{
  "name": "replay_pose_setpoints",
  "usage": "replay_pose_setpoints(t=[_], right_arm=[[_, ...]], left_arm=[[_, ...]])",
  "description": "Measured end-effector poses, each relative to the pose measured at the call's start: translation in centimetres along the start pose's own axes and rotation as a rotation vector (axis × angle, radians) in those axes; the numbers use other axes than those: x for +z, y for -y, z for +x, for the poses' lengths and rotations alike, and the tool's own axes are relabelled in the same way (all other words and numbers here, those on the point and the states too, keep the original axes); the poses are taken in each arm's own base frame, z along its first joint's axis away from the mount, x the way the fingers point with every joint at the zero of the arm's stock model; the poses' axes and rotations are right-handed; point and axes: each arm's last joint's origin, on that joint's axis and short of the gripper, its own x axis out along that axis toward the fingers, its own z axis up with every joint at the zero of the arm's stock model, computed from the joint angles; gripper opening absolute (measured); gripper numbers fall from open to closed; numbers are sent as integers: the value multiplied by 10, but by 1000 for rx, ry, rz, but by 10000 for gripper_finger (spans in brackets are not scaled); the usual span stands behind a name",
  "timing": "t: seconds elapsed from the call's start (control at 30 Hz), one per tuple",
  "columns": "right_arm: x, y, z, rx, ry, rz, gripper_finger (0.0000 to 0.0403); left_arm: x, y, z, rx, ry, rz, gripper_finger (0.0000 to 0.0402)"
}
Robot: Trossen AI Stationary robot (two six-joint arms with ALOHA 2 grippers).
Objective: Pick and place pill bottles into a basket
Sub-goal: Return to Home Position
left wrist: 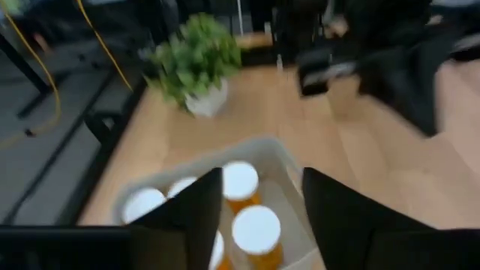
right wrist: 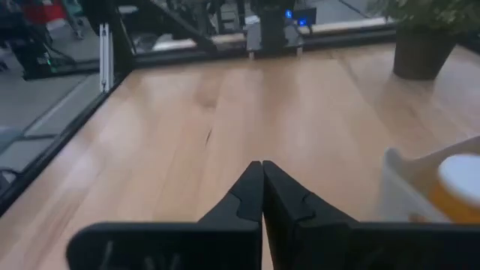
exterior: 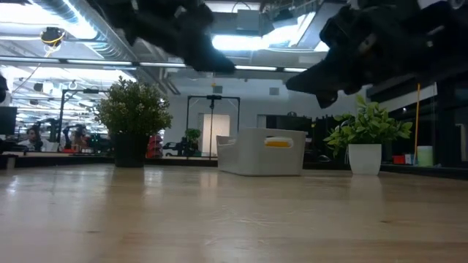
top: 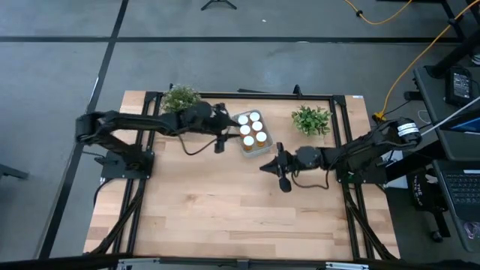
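Basket (top: 256, 149) of pale blue-grey, half-clear plastic, rectangular with rounded corners and smooth walls, set at the far middle of the desk (top: 225, 210). Inside, all six pill bottles (top: 252, 127): small orange cylinders with round white caps, upright, packed in two rows of three. From the low view, a strip of orange visible through the handle opening in the basket wall (exterior: 263, 157).

Desk of light wooden planks with visible grain, edged by a black metal frame. On each side of the basket, near it but not touching, a leafy green plant: one (exterior: 133, 109) in a dark pot, the other (exterior: 365, 131) in a white pot. Beyond the desk, grey floor with a yellow cable (top: 420, 52); farther back, a bright room with ceiling lights.

Left gripper (top: 229, 124) just beside the basket on the left, above the desk, fingers (left wrist: 196, 206) spread apart and holding nothing. Right gripper (top: 264, 166) in front of the basket, near its corner, fingers (right wrist: 251, 191) pressed flat together, also with nothing between them.
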Motion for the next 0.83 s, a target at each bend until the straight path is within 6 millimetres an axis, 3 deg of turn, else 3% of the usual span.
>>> replay_pose_setpoints(t=[0.17,0.3,0.57,0.83], right_arm=[[18,26,-12,4,28,-11,6],[33,41,-35,-44,25,-59,3],[55,43,-88,-103,106,-187,3],[19,40,-125,-112,243,-196,2]], left_arm=[[13,0,-42,34,97,22,93],[8,3,-76,60,143,27,17],[-30,17,-135,156,262,-27,2],[-70,32,-171,265,397,-37,2]])
